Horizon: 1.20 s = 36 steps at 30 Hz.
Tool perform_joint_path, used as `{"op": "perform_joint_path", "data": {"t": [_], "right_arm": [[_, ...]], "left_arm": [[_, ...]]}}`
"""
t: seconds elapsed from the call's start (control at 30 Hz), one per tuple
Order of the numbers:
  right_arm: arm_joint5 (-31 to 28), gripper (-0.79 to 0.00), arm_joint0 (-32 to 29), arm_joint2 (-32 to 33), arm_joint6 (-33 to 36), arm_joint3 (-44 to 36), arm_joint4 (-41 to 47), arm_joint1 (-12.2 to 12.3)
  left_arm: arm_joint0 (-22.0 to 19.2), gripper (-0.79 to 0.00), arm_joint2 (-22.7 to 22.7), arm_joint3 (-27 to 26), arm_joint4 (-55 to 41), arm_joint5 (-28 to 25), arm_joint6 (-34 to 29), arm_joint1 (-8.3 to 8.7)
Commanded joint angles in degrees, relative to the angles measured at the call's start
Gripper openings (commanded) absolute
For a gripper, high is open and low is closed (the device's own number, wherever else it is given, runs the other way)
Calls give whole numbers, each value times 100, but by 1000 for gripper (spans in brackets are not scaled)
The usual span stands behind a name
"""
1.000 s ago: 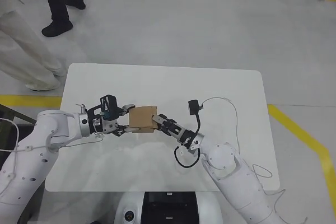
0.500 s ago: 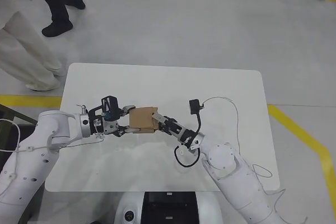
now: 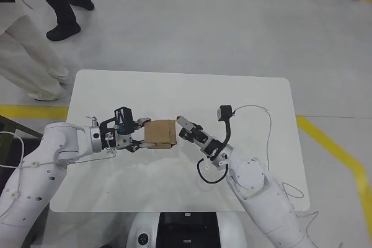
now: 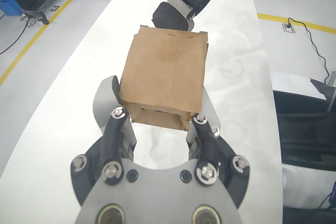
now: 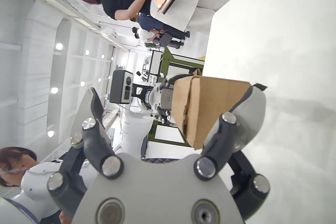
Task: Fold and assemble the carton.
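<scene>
A small brown carton (image 3: 160, 132) is held well above the middle of the white table (image 3: 254, 93). My left gripper (image 3: 144, 132) is shut on its left end. In the left wrist view the two fingers (image 4: 115, 93) clamp the carton (image 4: 165, 70) by its sides, and its near end gapes open between loose flaps. My right gripper (image 3: 181, 121) is at the carton's right end, open. In the right wrist view one of its fingers (image 5: 246, 107) overlaps the carton (image 5: 212, 104) without touching it and the other stands well clear. Its dark pad (image 4: 170, 18) is just clear of the carton's far edge.
A thin white cable (image 3: 260, 111) with a black block (image 3: 223, 112) runs over the table's right half beside the right arm. People stand on the floor beyond the far left corner. Bare table surface lies all round the carton.
My right gripper has drawn back from the carton's right face and shifted toward the table's far side, wrist turned. The cable block moved with it. Left gripper and carton stayed nearly still.
</scene>
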Motion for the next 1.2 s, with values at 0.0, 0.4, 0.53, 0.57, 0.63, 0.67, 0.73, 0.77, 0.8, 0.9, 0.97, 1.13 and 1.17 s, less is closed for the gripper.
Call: {"op": "perform_joint_path", "data": {"t": [0.0,0.4,0.53,0.57,0.63,0.67,0.73,0.77,0.8,0.9,0.97,1.13,1.17], "right_arm": [[-118,0,-9,-23,-6,-31,38,-5],[-313,0,84,-294,17,71,204,-62],[-378,0,88,-287,-44,71,246,-69],[-391,0,80,-266,-71,55,242,-67],[-429,0,39,-192,-147,6,234,-58],[-457,0,8,-151,-192,-29,233,-52],[-508,0,-62,-74,-277,-94,223,-41],[-543,0,-96,-38,-319,-122,228,-36],[-571,0,-129,-5,-358,-140,229,-32],[-672,0,-211,65,-451,-171,252,-23],[-755,0,-260,104,-523,-161,263,-20],[-1015,0,-390,205,-735,-101,239,-12],[-1066,0,-421,225,-776,-98,245,-11]], "left_arm": [[-12,-539,12,2,-4,-6,-23,-4],[-76,-545,70,-2,-22,-25,-109,-28],[-72,-545,50,22,-33,1,-71,-34],[-69,-542,41,36,-44,11,-51,-36],[-71,-539,16,73,-70,34,-11,-40],[-71,-542,4,103,-94,52,21,-43],[-75,-545,-9,170,-143,69,67,-49],[-74,-542,-5,217,-185,69,83,-52],[-80,-539,3,265,-232,60,98,-56],[-122,-545,60,427,-307,52,127,-74],[-164,-542,139,533,-247,78,179,-95],[-379,-533,526,862,271,311,479,-195],[-437,-526,633,934,445,370,584,-221]]}}
